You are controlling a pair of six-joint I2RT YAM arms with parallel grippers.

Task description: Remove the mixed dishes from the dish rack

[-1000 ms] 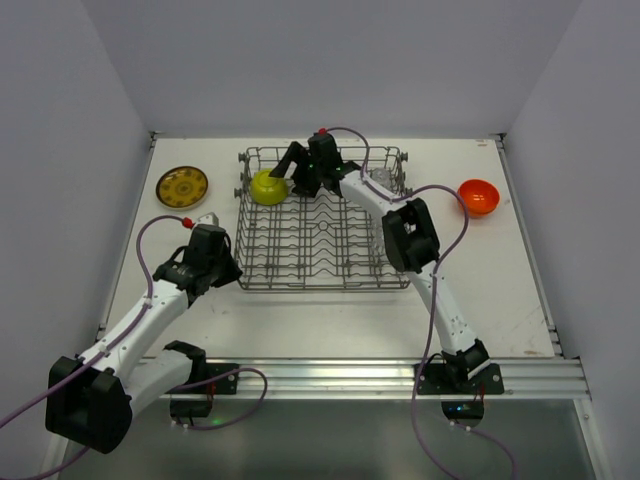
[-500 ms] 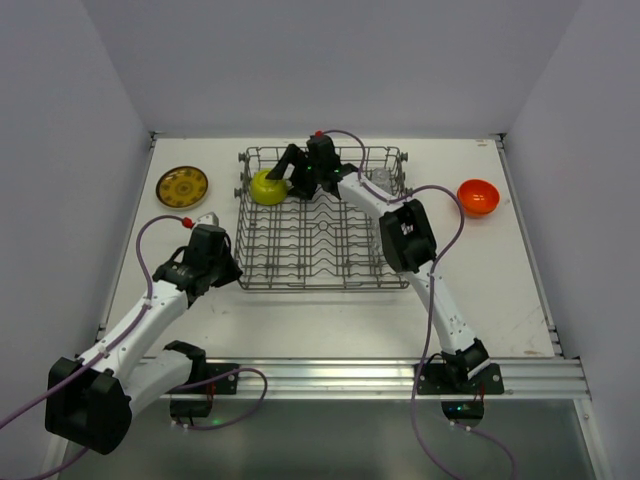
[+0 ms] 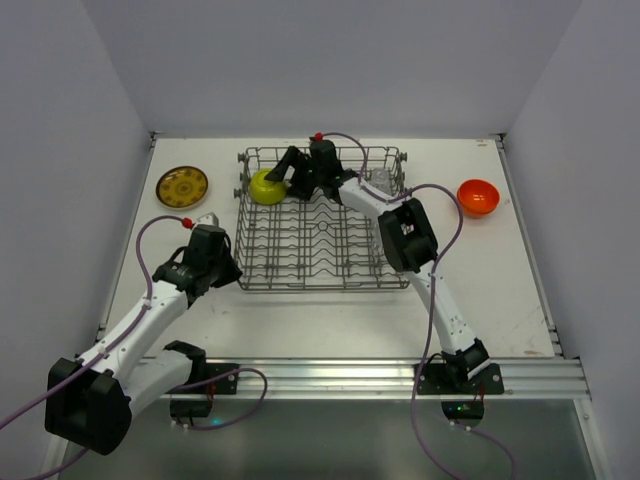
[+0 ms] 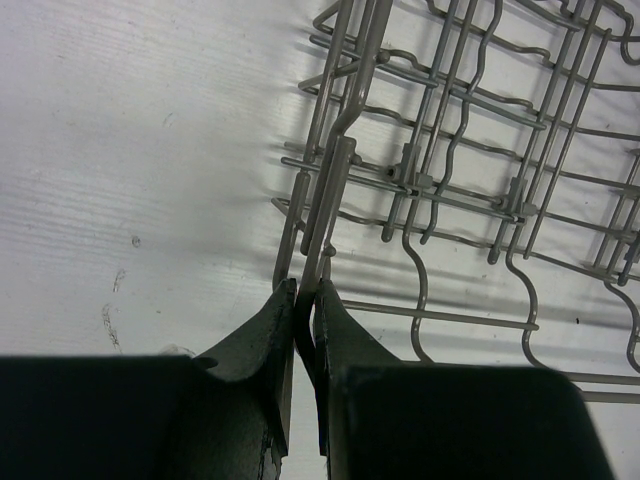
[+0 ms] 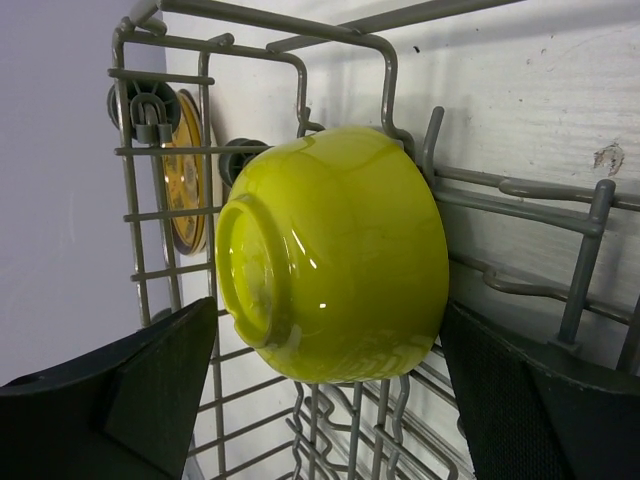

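Observation:
The grey wire dish rack stands mid-table. A yellow-green bowl lies on its side in the rack's far left corner. My right gripper is open, with one finger on each side of the bowl and not touching it; the right wrist view shows the gripper spread wide. My left gripper is shut on a wire of the rack's left edge, pinched between its tips. A patterned plate lies on the table at the far left. An orange bowl sits to the right of the rack.
A small clear glass seems to sit in the rack's far right part. A pale small object lies by the left arm. Grey walls close in on both sides. The plate shows through the rack wires in the right wrist view.
My right gripper has moved slightly left, closer around the yellow-green bowl. The left arm has not moved.

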